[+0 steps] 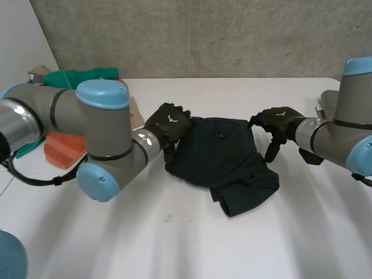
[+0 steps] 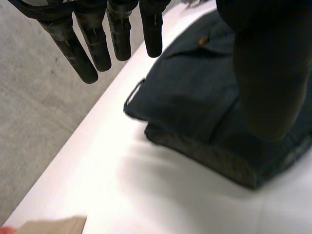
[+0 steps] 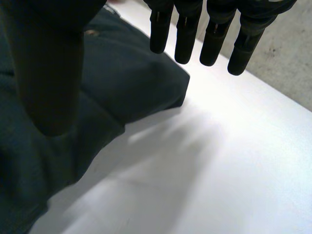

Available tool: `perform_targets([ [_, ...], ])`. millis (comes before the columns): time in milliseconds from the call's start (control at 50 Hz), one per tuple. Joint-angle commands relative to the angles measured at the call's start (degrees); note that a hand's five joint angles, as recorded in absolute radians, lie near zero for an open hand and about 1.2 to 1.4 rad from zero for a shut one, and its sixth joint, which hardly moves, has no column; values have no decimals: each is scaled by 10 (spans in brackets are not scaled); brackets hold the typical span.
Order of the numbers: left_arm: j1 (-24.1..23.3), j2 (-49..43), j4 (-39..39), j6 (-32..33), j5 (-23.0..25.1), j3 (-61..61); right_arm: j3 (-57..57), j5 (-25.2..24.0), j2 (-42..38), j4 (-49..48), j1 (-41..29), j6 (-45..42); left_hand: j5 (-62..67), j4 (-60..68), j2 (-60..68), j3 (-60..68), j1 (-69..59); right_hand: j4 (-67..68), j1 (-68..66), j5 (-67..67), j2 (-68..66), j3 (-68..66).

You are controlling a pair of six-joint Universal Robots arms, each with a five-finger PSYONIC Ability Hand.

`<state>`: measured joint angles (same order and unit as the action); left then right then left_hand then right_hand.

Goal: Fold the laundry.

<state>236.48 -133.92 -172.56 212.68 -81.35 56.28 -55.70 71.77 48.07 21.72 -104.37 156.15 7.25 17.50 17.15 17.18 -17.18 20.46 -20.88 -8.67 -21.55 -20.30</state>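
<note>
A dark navy garment (image 1: 226,160), folded into a rough bundle, lies on the white table (image 1: 174,238) at the middle. My left hand (image 1: 168,125) hovers at its left edge with fingers (image 2: 97,44) straight and apart from the thumb, holding nothing; the cloth (image 2: 204,102) lies just beyond those fingertips. At the garment's right edge hangs my right hand (image 1: 278,125), fingers (image 3: 204,34) straight above the bare table beside the cloth (image 3: 97,97), with nothing in it.
At the back left of the table lies a pile of other laundry: a green cloth (image 1: 81,75), an orange-red piece (image 1: 61,150) and a tan piece (image 2: 53,226). A grey concrete wall (image 1: 203,35) rises behind the table.
</note>
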Motion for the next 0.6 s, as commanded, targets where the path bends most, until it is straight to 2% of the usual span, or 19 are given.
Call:
perform_targets([
  [20, 22, -3, -1, 28, 10, 38, -45, 16, 40, 41, -29, -48, 37, 35, 38, 38, -38, -9, 13, -9, 20, 7],
  [180, 6, -43, -6, 40, 8, 29, -96, 22, 40, -2, -85, -32, 108, 105, 109, 109, -108, -19, 23, 1, 30, 17],
  [280, -9, -63, -27, 40, -5, 17, -121, 49, 18, -70, -95, -30, 234, 231, 235, 234, -234, 10, -5, -28, 1, -11],
  [340, -15, -69, -45, 40, -16, 15, -126, 62, 7, -97, -93, -28, 350, 347, 351, 350, -350, 99, -94, -117, -88, -100],
  [400, -18, -65, -69, 37, -37, 14, -136, 74, 5, -142, -86, -22, 624, 621, 624, 624, -624, 525, -521, -543, -514, -527],
  [420, -19, -62, -75, 36, -44, 14, -142, 76, 6, -159, -83, -17, 627, 625, 628, 628, -628, 595, -590, -613, -584, -596],
  [520, -40, -19, -109, 6, -72, 25, -186, 76, 53, -248, -62, 1, 627, 625, 628, 628, -628, 595, -591, -613, -585, -597],
  [600, -66, 12, -121, -23, -66, 38, -198, 75, 96, -249, -49, 5, 627, 625, 628, 628, -628, 595, -591, -613, -585, -597],
])
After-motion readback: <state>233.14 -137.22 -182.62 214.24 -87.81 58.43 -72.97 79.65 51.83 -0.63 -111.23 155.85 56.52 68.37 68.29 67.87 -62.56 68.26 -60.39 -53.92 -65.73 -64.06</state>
